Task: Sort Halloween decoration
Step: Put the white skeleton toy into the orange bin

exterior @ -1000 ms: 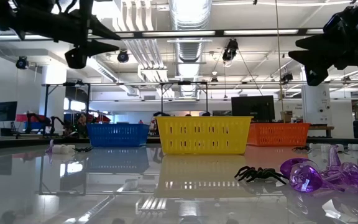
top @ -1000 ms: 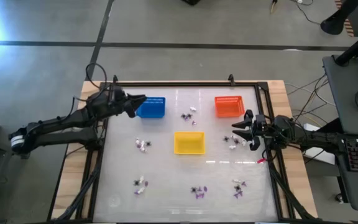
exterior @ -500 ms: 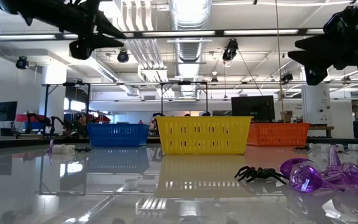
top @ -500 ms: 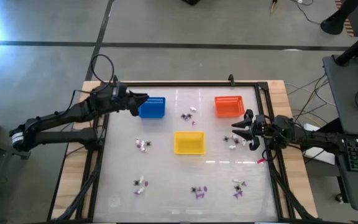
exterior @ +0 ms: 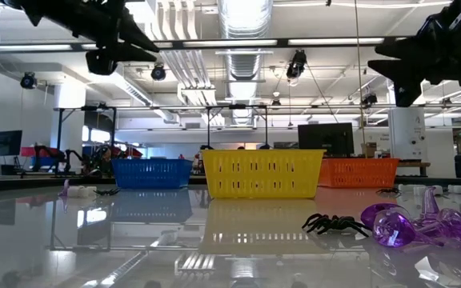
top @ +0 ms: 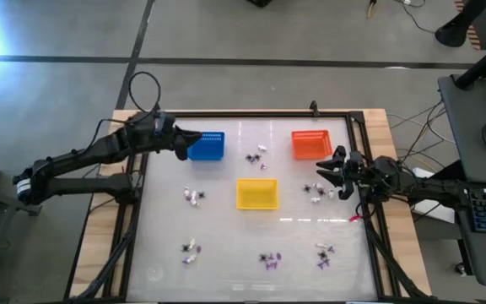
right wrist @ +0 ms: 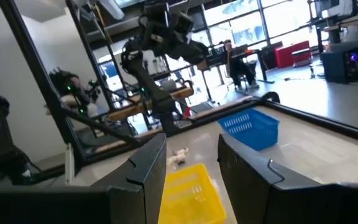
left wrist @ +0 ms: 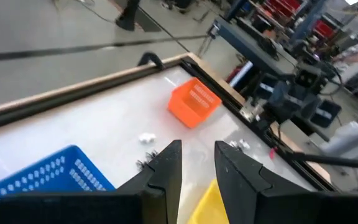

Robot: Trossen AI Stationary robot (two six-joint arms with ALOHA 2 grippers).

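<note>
The Halloween decoration lies in small clusters of black, white and purple trinkets on the glossy table: one cluster [top: 256, 157] between the blue and orange baskets, others [top: 194, 196], [top: 317, 192], and several near the front edge [top: 269, 259]. A black spider [exterior: 334, 224] and purple pieces [exterior: 410, 226] lie close to the low camera. My left gripper [top: 188, 145] hangs high over the blue basket's left end [left wrist: 48, 180], fingers slightly apart [left wrist: 197, 168] with nothing between them. At the table's right side, beside a cluster, my right gripper [top: 326, 173] hovers open and empty [right wrist: 191, 162].
Three baskets stand on the table: blue [top: 207, 145] at the far left, orange [top: 310, 143] at the far right, yellow [top: 256, 193] in the middle. A black frame [top: 251, 113] runs around the table. Bare surface lies between the clusters.
My left gripper has stayed high above the blue basket and tipped its fingers up toward level, drawing back a little toward the table's left edge. My right gripper has tipped its fingers up slightly in place. No trinket has moved.
</note>
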